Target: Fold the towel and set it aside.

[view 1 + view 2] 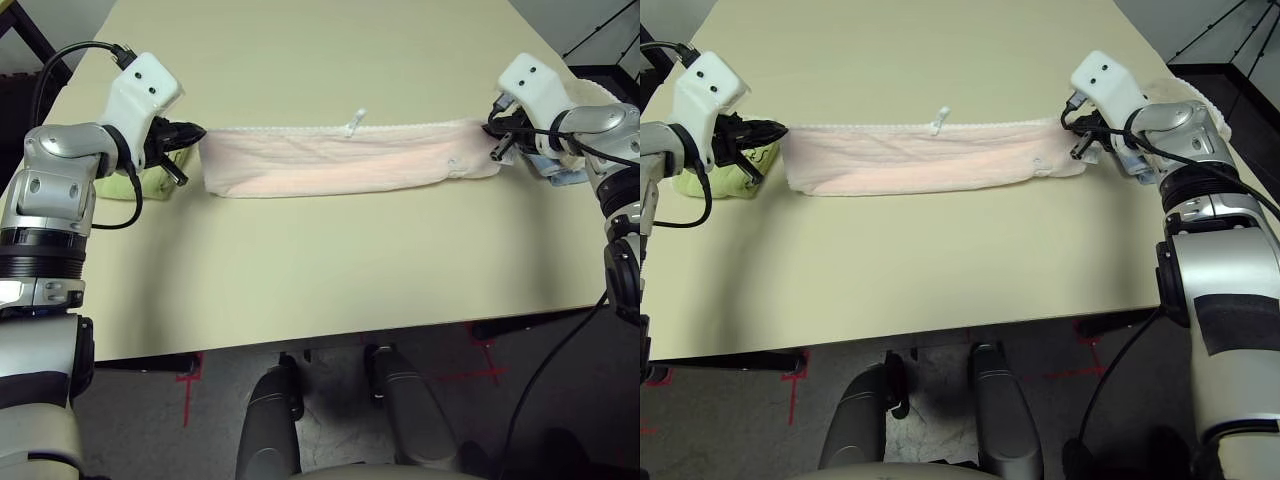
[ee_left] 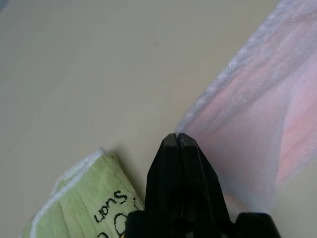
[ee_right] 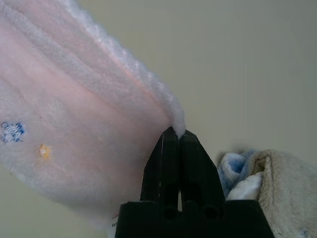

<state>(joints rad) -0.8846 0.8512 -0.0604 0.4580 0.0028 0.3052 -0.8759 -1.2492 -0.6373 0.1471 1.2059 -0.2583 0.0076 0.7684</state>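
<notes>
The pale pink towel (image 1: pixel 340 160) is stretched in a long band across the middle of the table, folded over with its white trimmed edge and small loop (image 1: pixel 352 124) along the far side. My left gripper (image 1: pixel 197 133) is shut on the towel's left top corner (image 2: pixel 179 133). At the other end my right gripper (image 1: pixel 492 128) is shut on the towel's right top corner (image 3: pixel 178 130). A tiny embroidered motif (image 3: pixel 12 132) shows near the right end.
A folded light green towel (image 1: pixel 142 180) with dark embroidery lies under my left gripper at the table's left edge. Beige and blue towels (image 1: pixel 572 150) are stacked by my right gripper at the right edge. The near half of the table (image 1: pixel 340 280) is bare.
</notes>
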